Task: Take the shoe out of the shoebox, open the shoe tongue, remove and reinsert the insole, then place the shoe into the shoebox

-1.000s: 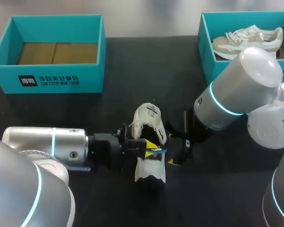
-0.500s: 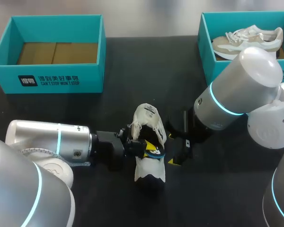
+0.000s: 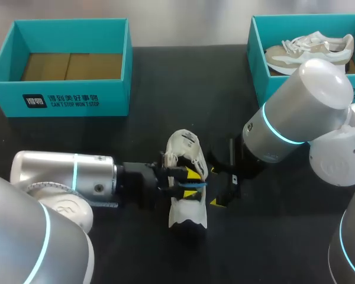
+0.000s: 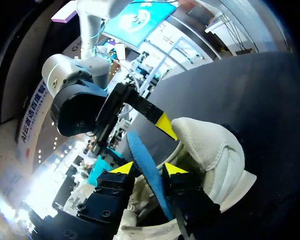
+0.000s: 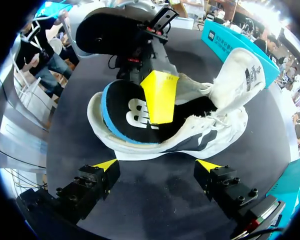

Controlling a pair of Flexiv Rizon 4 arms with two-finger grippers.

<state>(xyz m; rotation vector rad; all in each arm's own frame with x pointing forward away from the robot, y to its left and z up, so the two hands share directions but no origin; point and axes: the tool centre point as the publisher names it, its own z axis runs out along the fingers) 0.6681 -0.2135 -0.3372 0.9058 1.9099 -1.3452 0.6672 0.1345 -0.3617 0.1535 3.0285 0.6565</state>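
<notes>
A white shoe (image 3: 187,208) stands upright on the black table, its tongue (image 5: 238,65) folded back. Its black insole (image 5: 126,118) with a blue edge rests in the opening, the heel end poking out over the shoe's rim. My left gripper (image 3: 189,181) comes in from the left over the shoe's opening. Its fingers stand apart, open, with the thin blue insole edge (image 4: 146,167) between them in the left wrist view (image 4: 148,168). My right gripper (image 3: 224,190) stands open just right of the shoe; the shoe's side faces it (image 5: 157,165).
An empty teal shoebox (image 3: 59,100) stands at the back left. A second teal box (image 3: 257,59) at the back right holds another beige-and-white shoe (image 3: 310,50). My right arm's big elbow hangs over the table's right side.
My left gripper's fingers have come apart over the shoe's opening. The left arm slid slightly to the right. The right arm and the shoe stayed put.
</notes>
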